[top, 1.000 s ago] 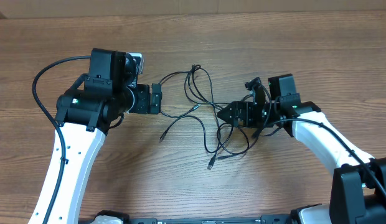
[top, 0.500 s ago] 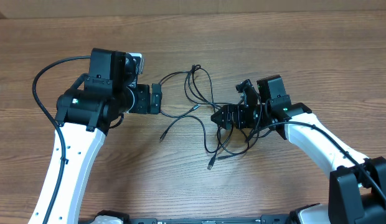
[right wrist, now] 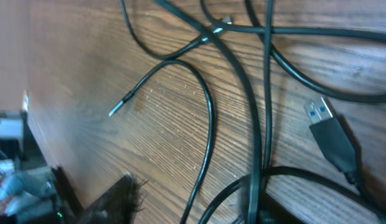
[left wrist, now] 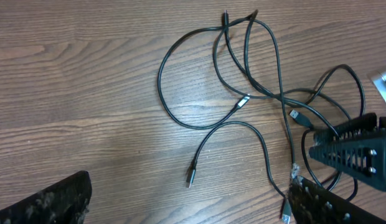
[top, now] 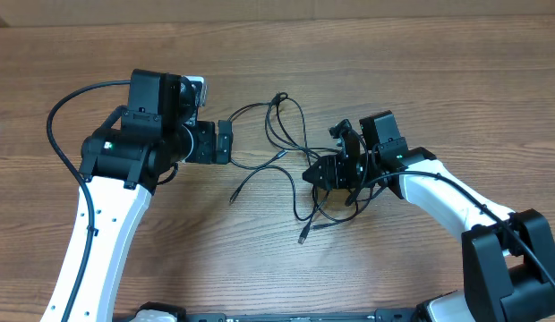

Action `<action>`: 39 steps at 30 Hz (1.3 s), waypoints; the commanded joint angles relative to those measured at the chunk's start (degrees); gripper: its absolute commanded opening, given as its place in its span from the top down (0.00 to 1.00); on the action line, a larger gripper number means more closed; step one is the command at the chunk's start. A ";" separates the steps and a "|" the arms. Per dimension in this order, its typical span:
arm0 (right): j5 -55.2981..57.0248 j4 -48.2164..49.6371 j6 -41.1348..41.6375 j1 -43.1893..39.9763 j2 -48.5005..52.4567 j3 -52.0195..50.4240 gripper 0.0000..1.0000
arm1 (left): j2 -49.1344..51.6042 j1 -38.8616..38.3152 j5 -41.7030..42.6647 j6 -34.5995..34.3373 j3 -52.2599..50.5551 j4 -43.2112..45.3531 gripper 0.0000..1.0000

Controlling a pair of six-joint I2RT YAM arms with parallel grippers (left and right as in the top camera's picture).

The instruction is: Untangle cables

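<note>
Located the brown wood-grain worktop [top: 421, 72] carrying the thin black flexible cables [top: 298, 148] around its middle, between the two arms. Found one small metal-tipped plug end [top: 303, 238] nearest the front edge, lying loose on bare wood, apart from both grippers. Found a second loose plug end [top: 233, 199] a little farther in and toward the left, closing off a single strand. Noted the densest knot of crossed strands beyond these, under and around the black two-finger right gripper [top: 313, 173], tips pointing left into the tangle. Found the right jaws not yet clamped on a strand, still partly open and closing over it. Saw several cords and a black USB plug with a blue tongue [right wrist: 333, 140] passing close beneath in the blurred right wrist view. Noted the black two-finger left gripper [top: 226, 141] just left of the cables, jaws spread wide with nothing between them. Found the farthest loops reaching toward the rear edge, two cable tips lying close together there.
</note>
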 commanded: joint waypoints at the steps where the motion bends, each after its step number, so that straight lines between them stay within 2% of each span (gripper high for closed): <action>1: -1.42 -0.22 -0.11 0.46 -0.04 0.13 0.63 | 0.42 0.28 -0.79 -0.37 1.11 0.02 0.00; 3: -1.57 -0.87 -0.11 0.90 -0.04 0.13 0.73 | 0.42 0.28 -0.79 -0.37 1.11 0.02 0.00; 9: -2.40 -0.66 -0.79 3.43 -0.04 0.13 0.77 | 0.42 0.28 -0.79 -0.37 1.11 0.02 0.00; 13: -2.38 0.13 -0.76 5.73 -0.04 0.13 0.96 | 0.42 0.28 -0.79 -0.37 1.11 0.02 0.01; 19: -4.52 0.17 -0.28 5.99 -0.24 0.66 0.96 | 0.42 0.28 -0.79 -0.37 1.11 0.02 0.00; 24: -7.28 -3.13 0.59 5.29 -2.34 6.05 0.96 | 0.42 0.28 -0.79 -0.37 1.11 0.02 0.00; 29: -5.20 -11.06 -0.37 5.29 -5.79 17.75 0.96 | 0.42 0.28 -0.79 -0.37 1.11 0.02 0.00; 34: 4.09 -21.75 -1.53 5.29 -8.68 33.00 0.96 | 0.42 0.28 -0.79 -0.37 1.14 0.02 0.00; 39: 10.14 -27.12 -2.27 5.29 -10.51 45.81 0.96 | 0.42 0.28 -0.79 -0.37 1.14 0.02 0.00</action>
